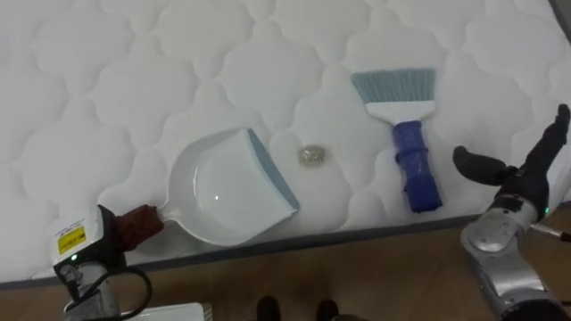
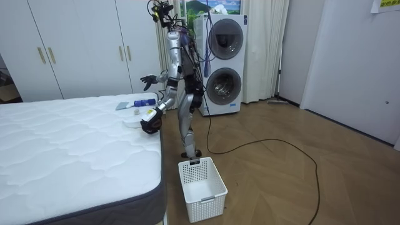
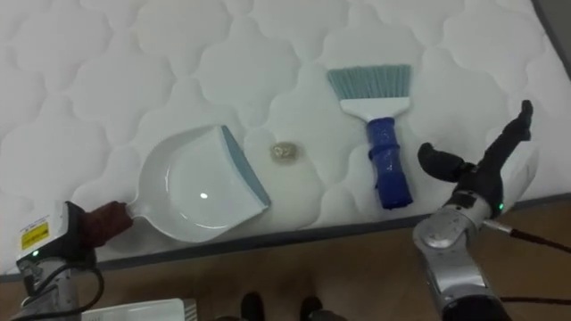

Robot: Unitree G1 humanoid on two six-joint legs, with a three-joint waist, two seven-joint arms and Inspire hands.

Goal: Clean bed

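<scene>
A white dustpan (image 1: 223,192) with a grey-blue lip lies on the quilted white mattress (image 1: 134,80) near its front edge. My left hand (image 1: 111,230) is shut on its dark red handle (image 1: 141,223). Just right of the pan's lip sits a small crumpled scrap (image 1: 310,156). Further right lies a hand brush (image 1: 417,165), its blue handle toward me and its pale blue bristles pointing away. My right hand (image 1: 513,174) hovers open to the right of the brush handle, fingers spread, not touching it.
The bed's grey edge (image 1: 375,232) runs along the bottom, with wooden floor below. In the room view I stand at the bed's side; a white basket (image 2: 201,181) sits on the floor by my feet, and stacked washing machines (image 2: 224,65) stand behind me.
</scene>
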